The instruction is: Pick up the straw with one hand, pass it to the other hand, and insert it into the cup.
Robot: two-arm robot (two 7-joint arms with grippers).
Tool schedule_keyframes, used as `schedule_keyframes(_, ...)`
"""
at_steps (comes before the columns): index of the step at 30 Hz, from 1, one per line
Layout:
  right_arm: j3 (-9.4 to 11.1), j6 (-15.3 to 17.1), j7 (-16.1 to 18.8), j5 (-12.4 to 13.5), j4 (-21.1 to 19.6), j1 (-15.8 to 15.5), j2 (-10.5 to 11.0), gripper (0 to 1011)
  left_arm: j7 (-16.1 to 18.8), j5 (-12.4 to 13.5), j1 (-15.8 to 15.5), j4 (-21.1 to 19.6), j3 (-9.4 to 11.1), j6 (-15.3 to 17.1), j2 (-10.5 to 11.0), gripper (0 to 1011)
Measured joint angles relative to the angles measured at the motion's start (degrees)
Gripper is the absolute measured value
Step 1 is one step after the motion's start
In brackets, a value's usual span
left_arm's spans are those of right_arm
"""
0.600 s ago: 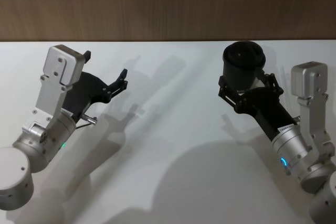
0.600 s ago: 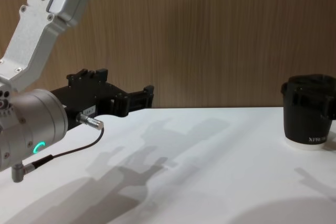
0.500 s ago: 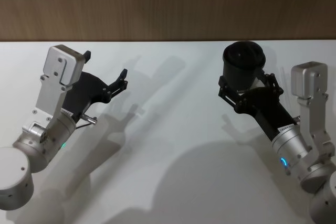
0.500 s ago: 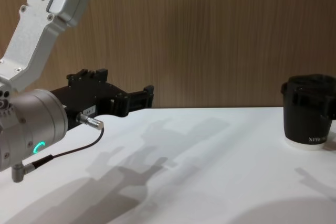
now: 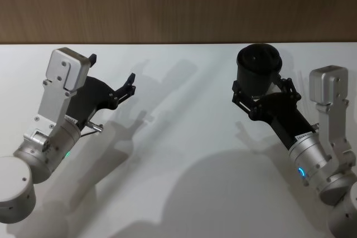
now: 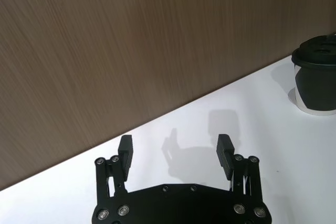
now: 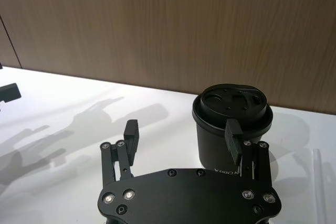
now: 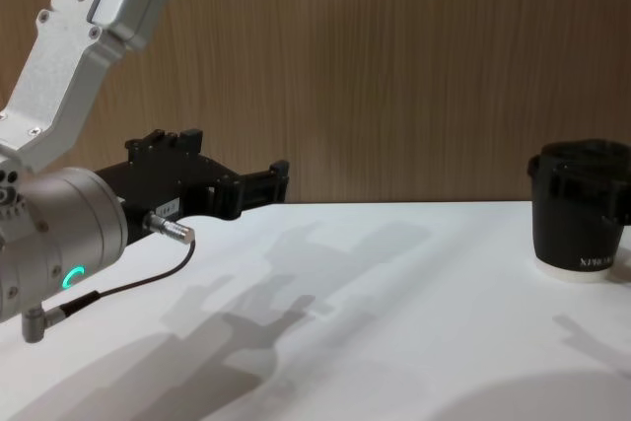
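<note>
The cup (image 5: 257, 66) is black with a black lid and stands on the white table at the right; it also appears as the cup (image 7: 231, 116), the cup (image 8: 575, 219) and the cup (image 6: 316, 76). My right gripper (image 5: 261, 87) is open just short of the cup, which sits nearer one finger (image 7: 233, 132) than the other. A thin pale tube that may be the straw (image 7: 316, 182) lies on the table beside the cup. My left gripper (image 5: 112, 68) hangs open above the table's left side, with nothing between its fingers (image 6: 126, 149).
A wooden wall (image 5: 178, 4) runs along the table's far edge. A thin dark cable with a metal plug (image 8: 168, 229) hangs off my left wrist. Bare white tabletop (image 5: 184, 137) lies between the two arms.
</note>
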Motion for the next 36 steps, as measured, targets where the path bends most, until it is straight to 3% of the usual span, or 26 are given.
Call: schedule_keyframes(36,0.0,0.0,0.0,0.0,0.0,0.0,0.0,1000,0.0,0.0,0.0,0.0,0.0,0.0,0.0,1003)
